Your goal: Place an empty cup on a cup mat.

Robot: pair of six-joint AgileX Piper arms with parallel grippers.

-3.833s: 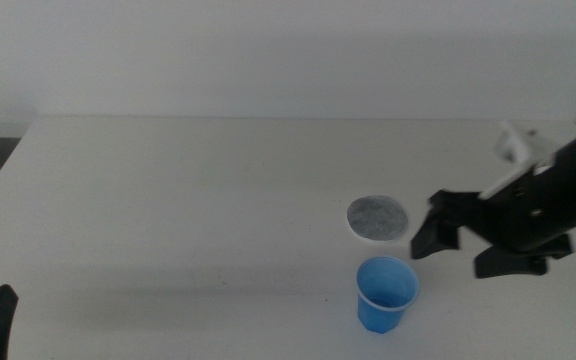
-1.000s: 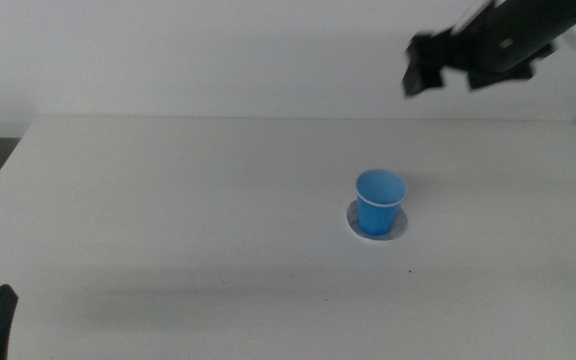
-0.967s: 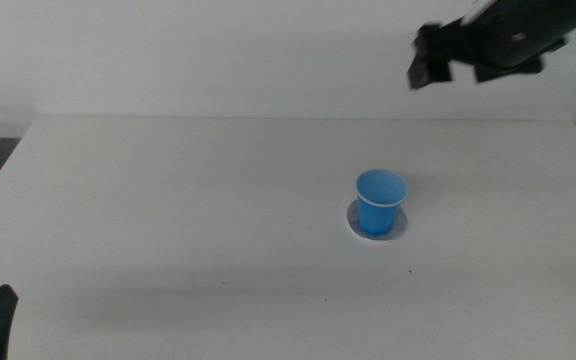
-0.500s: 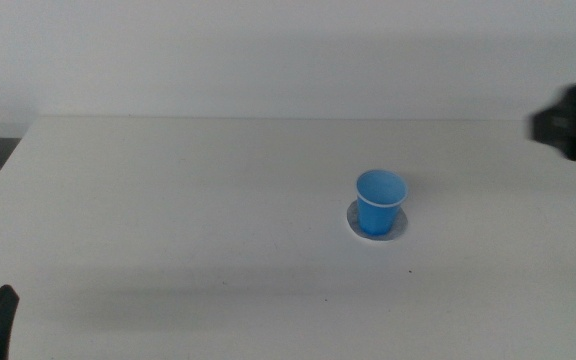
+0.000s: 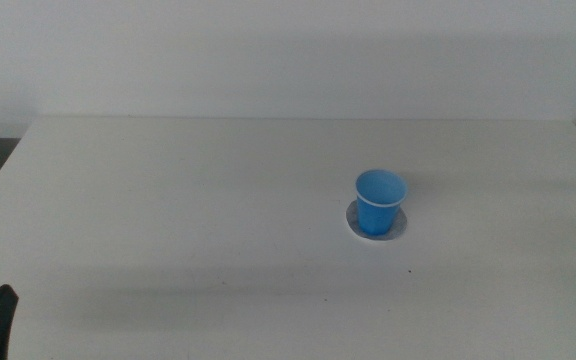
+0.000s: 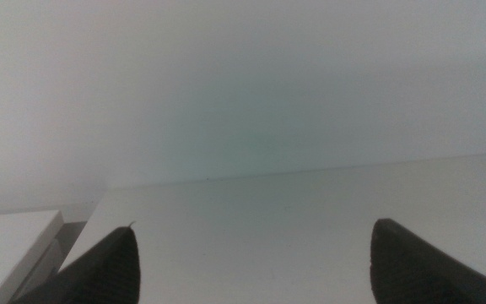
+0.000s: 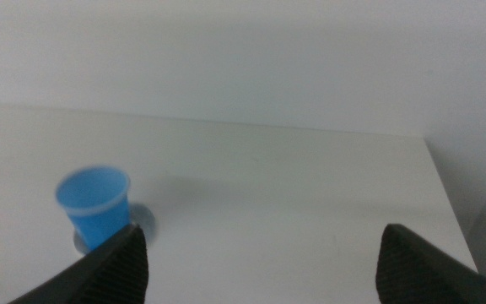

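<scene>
Stood upright on cup mat (image 5: 354, 222): cup (image 5: 379, 201), released. Both spread wide, grasping nothing: right gripper (image 7: 260, 253), left gripper (image 6: 251, 257).

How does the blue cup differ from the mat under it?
The cup is bright blue; the mat is grey with a white edge. The cup stands upright and tall; the mat lies flat on the table. Both are round, and the cup sits on the mat.
</scene>
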